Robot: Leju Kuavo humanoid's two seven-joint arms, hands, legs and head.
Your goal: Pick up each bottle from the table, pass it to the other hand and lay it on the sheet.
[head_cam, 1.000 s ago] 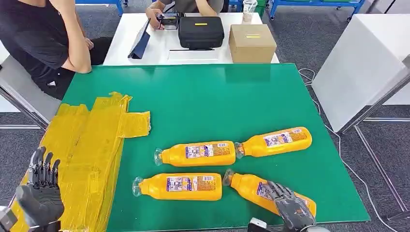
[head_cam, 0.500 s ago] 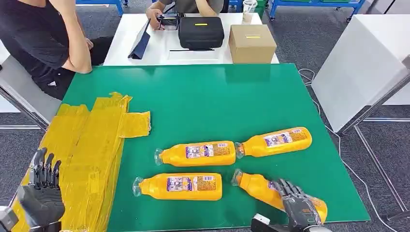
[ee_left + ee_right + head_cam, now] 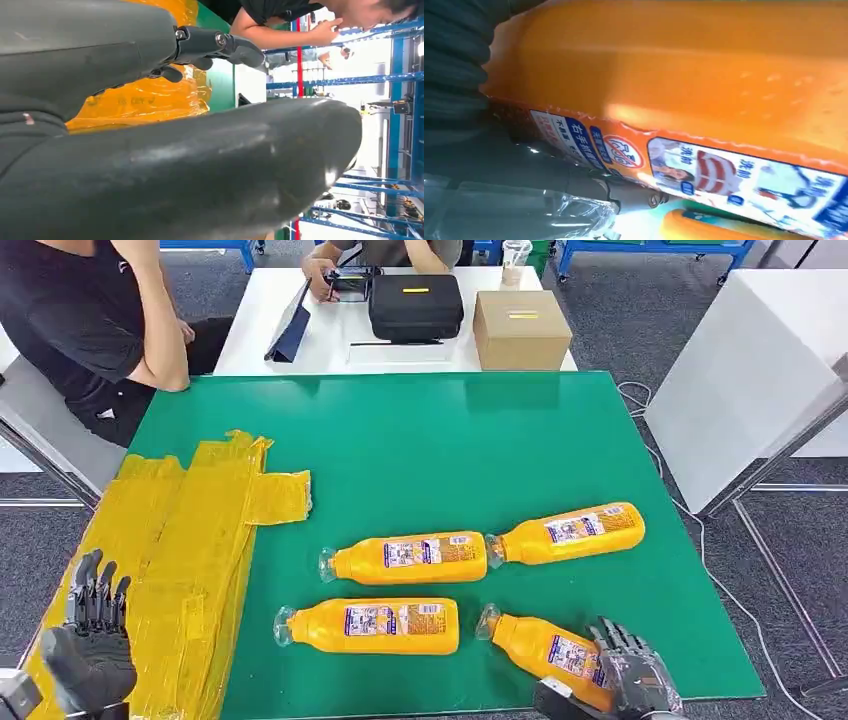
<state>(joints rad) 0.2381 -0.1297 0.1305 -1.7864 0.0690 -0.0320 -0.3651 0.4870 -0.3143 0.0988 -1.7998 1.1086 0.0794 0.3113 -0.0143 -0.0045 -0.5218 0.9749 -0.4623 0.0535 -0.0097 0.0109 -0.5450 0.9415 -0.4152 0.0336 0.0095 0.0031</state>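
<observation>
The right hand (image 3: 630,675) is open against the near-right bottle (image 3: 545,648) at its base; the left hand (image 3: 90,635) hovers spread, holding nothing, over the sheet (image 3: 190,540).

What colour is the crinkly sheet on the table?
Yellow; the sheet shows best in the head view.

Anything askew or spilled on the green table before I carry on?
No spill or damage visible. The crumpled yellow plastic sheet overhangs the green table at its left edge. The near-right orange bottle lies skewed at the front edge, with the right hand on it. The left hand holds nothing.
</observation>
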